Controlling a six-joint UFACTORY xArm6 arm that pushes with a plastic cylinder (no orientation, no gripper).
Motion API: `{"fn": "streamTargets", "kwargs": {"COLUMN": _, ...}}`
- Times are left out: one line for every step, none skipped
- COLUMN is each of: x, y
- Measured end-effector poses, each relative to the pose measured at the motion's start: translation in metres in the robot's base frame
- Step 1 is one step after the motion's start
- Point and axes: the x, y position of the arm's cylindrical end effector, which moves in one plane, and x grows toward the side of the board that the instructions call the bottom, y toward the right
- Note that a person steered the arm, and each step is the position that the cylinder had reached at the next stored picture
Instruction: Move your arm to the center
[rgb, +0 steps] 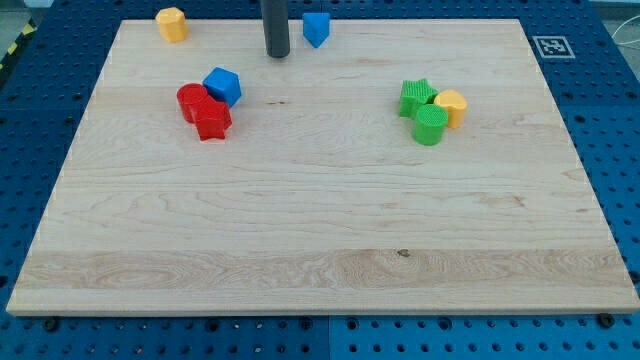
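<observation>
Red star block (212, 121); my tip (277, 54) near top edge.

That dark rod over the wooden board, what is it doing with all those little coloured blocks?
The rod is my arm's end, and my tip rests near the top edge of the pale wooden board, touching no block. It stands between a yellow block at the view's left and a blue block close on its right. Lower down sit two clusters: two red blocks with a blue cube, and a green star, green cylinder and yellow block. I am to reach the centre.
</observation>
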Motion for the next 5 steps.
{"fn": "streamTargets", "kwargs": {"x": 0.0, "y": 0.0}}
{"fn": "streamTargets", "kwargs": {"x": 0.0, "y": 0.0}}
{"fn": "streamTargets", "kwargs": {"x": 0.003, "y": 0.0}}
{"fn": "streamTargets", "kwargs": {"x": 0.019, "y": 0.0}}
{"fn": "streamTargets", "kwargs": {"x": 0.023, "y": 0.0}}
